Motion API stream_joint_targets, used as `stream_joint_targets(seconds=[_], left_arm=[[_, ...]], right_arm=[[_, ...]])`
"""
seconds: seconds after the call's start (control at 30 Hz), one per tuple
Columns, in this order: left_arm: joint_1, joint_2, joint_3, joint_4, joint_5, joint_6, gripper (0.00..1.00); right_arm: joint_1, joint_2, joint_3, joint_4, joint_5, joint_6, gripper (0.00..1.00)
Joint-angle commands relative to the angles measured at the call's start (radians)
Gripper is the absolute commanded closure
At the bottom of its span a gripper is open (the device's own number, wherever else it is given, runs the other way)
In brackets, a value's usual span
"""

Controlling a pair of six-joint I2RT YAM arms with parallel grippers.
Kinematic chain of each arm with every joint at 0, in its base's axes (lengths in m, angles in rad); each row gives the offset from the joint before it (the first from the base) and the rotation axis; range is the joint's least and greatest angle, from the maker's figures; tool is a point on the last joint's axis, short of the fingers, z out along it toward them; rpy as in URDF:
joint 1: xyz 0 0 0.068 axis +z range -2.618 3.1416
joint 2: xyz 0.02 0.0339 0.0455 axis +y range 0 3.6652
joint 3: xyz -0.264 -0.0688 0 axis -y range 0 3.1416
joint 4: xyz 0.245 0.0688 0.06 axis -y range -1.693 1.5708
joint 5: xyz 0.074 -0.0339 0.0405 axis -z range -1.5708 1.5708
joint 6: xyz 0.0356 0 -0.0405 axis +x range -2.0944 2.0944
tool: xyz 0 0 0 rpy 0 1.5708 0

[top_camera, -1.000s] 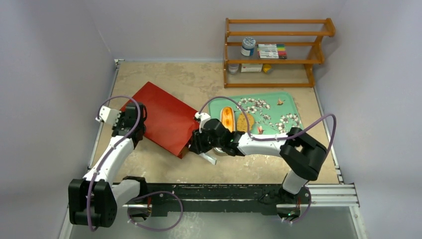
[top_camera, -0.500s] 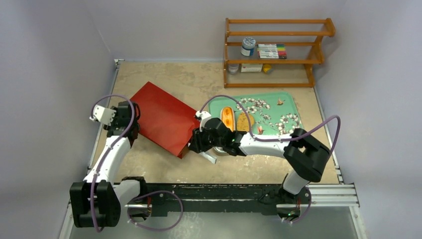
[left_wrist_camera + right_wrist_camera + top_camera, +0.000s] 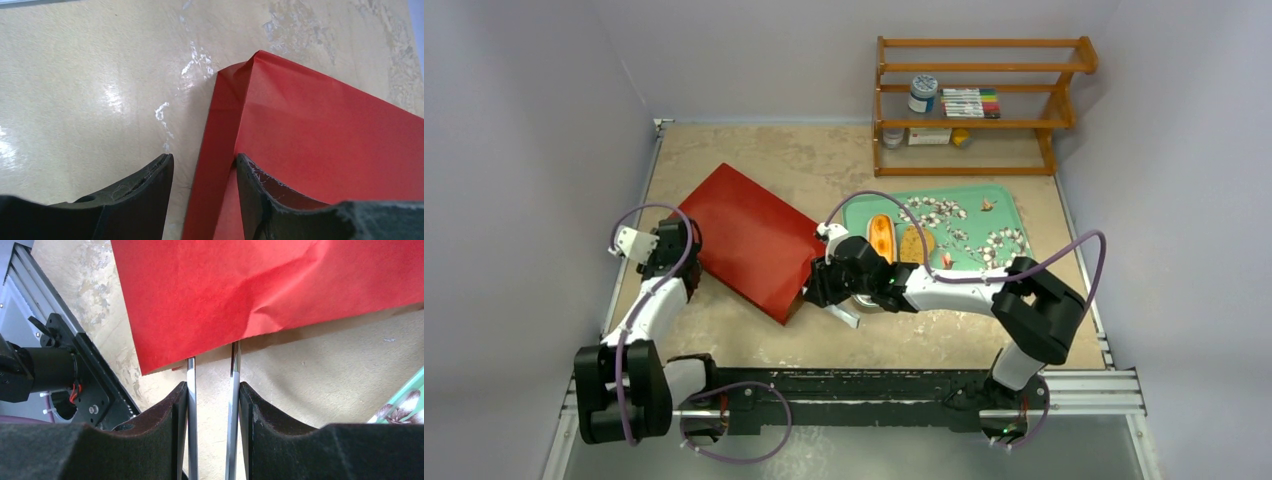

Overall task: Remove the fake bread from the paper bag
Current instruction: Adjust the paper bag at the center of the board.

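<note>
The paper bag (image 3: 744,240), glossy red, lies flat on the table left of centre. My left gripper (image 3: 686,243) is at its left corner. In the left wrist view the bag (image 3: 325,135) has its folded side edge running between my left gripper's (image 3: 202,160) fingers, which stand open and do not pinch it. My right gripper (image 3: 816,290) is shut on the metal tongs (image 3: 191,385). Their two blades reach under the edge of the bag (image 3: 250,285) at its mouth. Two pieces of fake bread lie on the tray: an orange loaf (image 3: 881,236) and a toast slice (image 3: 914,243).
The green floral tray (image 3: 984,205) sits right of the bag, behind my right arm. A wooden shelf (image 3: 979,100) with a jar and markers stands at the back right. The arms' base rail (image 3: 864,385) runs along the near edge.
My left gripper has opened and moved down at the bag's left corner. The bag has settled a little toward the near side. The right arm holds still.
</note>
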Motion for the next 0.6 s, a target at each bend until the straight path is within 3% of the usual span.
stream_joint_targets(seconds=[0.0, 0.57], left_arm=[[0.015, 0.064, -0.009, 0.148, 0.021, 0.006, 0.52], [0.021, 0.036, -0.099, 0.388, -0.044, -0.015, 0.56]], right_arm=[[-0.003, 0.013, 0.054, 0.019, 0.002, -0.003, 0.59], [-0.004, 0.077, 0.129, -0.016, 0.019, 0.002, 0.59]])
